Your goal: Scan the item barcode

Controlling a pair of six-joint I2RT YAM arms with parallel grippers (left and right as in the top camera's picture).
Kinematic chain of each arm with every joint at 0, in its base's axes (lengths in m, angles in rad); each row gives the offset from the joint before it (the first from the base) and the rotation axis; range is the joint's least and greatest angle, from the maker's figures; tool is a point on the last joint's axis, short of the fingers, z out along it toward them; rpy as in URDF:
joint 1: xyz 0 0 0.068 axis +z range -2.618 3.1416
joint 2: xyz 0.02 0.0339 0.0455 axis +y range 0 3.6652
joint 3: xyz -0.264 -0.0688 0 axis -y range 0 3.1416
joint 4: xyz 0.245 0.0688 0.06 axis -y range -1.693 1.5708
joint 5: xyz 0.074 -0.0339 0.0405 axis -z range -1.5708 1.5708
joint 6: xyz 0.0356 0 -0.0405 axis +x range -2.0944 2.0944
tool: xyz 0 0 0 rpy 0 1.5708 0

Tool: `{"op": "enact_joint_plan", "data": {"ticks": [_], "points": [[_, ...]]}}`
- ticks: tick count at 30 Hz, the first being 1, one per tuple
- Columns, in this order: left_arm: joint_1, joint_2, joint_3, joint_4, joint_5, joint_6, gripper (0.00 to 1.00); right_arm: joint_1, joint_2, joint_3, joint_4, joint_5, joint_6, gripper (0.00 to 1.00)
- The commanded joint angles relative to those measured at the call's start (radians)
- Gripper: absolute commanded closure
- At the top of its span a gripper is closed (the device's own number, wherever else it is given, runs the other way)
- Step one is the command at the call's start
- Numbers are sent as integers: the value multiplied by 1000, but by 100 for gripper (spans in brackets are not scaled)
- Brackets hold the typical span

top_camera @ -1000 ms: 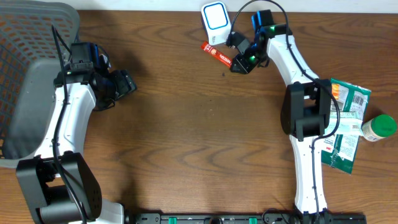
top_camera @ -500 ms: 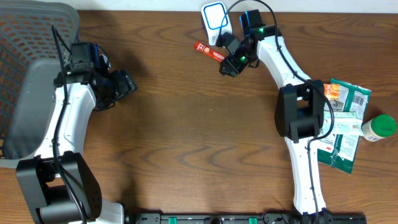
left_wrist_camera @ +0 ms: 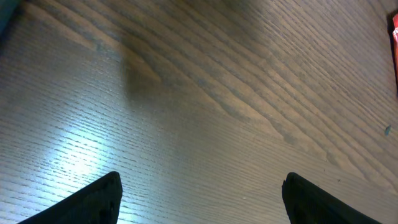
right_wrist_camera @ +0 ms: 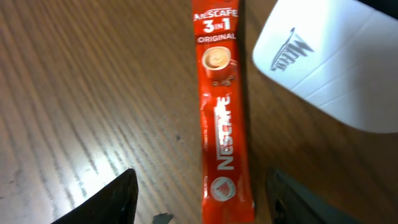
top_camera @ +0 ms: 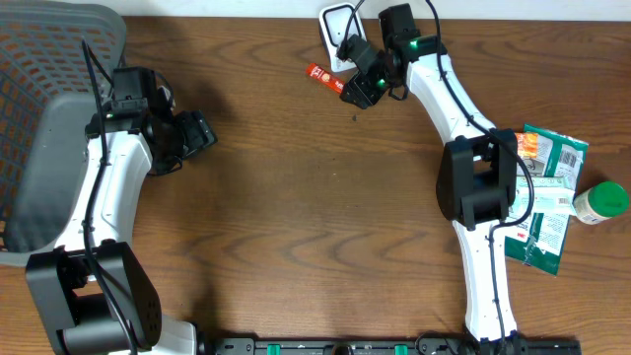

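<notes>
Looking down from overhead, I see the red coffee sachet (top_camera: 320,74) lying flat on the counter (top_camera: 296,217) in the upper middle of the frame, just below the white scanner (top_camera: 333,22). My right fingers (top_camera: 353,89) hang over the sachet's lower-right end. The left fingers (top_camera: 197,133) sit well apart at the left, near the grey basket (top_camera: 39,148). The scanner is so near that I judge a careless swing of the right arm could knock it askew.

From the left wrist, those fingers (left_wrist_camera: 99,199) are spread wide with only bare wood between them. A sliver of red sachet (left_wrist_camera: 394,37) shows at the right edge. I see no hazard here unless this arm drifts across.

From the right wrist, the fingers (right_wrist_camera: 118,199) stand apart, holding nothing, one tip at each lower corner with the sachet's (right_wrist_camera: 221,124) near end between them. The scanner (right_wrist_camera: 329,68) fills the upper right, close beside the sachet.

- The sachet is thin and flat, so I expect the fingers may skid over it or jam into the counter.
- A pinch at the very end would probably let it droop or twist.
- Only the branded face shows and I see no barcode, so it may be presented wrong side to the scanner.
</notes>
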Motion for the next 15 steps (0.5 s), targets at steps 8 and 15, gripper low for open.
{"op": "enact_joint_plan", "data": {"ticks": [8,15], "points": [[14,-4,-2,0,-17,-6,17,32,69,-60,117,5,49,44],[14,-4,-2,0,-17,-6,17,63,71,-69,60,54,51,59]]}}
